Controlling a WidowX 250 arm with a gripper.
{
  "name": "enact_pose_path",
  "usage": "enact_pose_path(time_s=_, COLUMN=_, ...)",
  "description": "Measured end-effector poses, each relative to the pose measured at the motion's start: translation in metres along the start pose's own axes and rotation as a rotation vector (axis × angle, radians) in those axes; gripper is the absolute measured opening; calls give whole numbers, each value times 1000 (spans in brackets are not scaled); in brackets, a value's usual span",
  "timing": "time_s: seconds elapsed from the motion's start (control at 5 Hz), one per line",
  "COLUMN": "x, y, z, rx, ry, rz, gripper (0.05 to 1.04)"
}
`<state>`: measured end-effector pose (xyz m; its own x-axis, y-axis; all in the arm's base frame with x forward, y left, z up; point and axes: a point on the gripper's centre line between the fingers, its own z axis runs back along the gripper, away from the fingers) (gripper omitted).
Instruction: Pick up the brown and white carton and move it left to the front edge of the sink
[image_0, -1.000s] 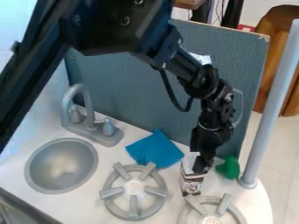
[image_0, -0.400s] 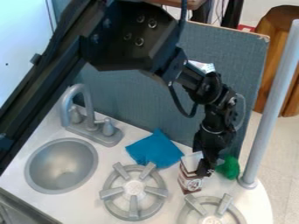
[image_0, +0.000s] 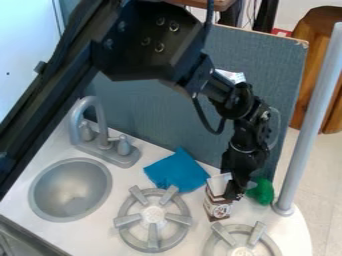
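The black gripper (image_0: 233, 192) hangs down near the right side of the counter, against the upper right side of a small brown-and-white carton (image_0: 217, 207) and partly covering it. The carton stands slightly tilted between the two stove burners. Close to the right of the gripper lies a green object (image_0: 261, 191). A blue cloth (image_0: 177, 170) is spread on the counter to the left of the carton.
A grey burner (image_0: 153, 239) sits left of the carton and another burner (image_0: 258, 232) just below it. The sink (image_0: 70, 190) and faucet (image_0: 100, 122) are at left. A grey post (image_0: 310, 115) rises at right, with an upright blue-grey panel (image_0: 153, 110) behind.
The upper arm has swung right and down, and the gripper has shifted slightly right. The carton's visible top and tilt have changed a little beside it.
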<state>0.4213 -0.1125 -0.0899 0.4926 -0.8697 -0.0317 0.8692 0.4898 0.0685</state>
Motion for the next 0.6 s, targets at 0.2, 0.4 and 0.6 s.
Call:
enact_pose_path(time_s=0.2, x=-3, y=2, z=1, rx=-12, ry=-10, rz=3, gripper=841)
enact_pose_path(time_s=0.4, x=-11, y=9, z=3, rx=-52, ry=-20, rz=23, gripper=841)
enact_pose_path(time_s=0.6, x=-15, y=18, z=16, rx=-72, ry=-59, rz=38, gripper=841)
